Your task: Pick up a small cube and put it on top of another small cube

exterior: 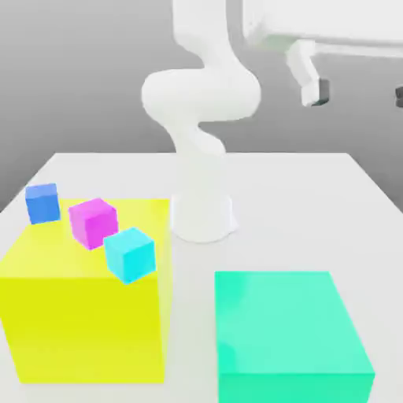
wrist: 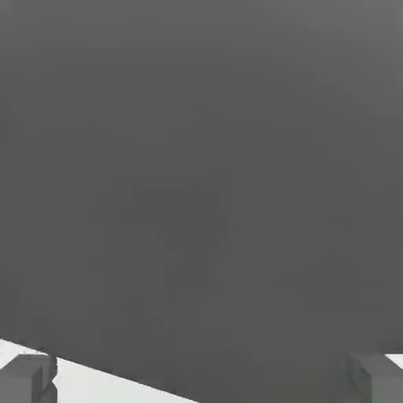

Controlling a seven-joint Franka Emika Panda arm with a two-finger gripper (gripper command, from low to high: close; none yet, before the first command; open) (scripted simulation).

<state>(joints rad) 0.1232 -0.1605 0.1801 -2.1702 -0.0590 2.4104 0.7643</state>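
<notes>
Three small cubes sit at the exterior view's left: a blue cube, a magenta cube and a cyan cube. The magenta and cyan ones appear to rest on top of a big yellow block. The blue one is at that block's far left corner, and I cannot tell whether it stands on the block or on the table. My gripper hangs high at the upper right, far from all three cubes, open with nothing between its fingers. In the hand view the gripper has its fingertips wide apart.
A big teal block stands on the white table at the front right. The arm's white base rises from the table's middle, just right of the yellow block. The hand view faces the grey backdrop, with a strip of the table.
</notes>
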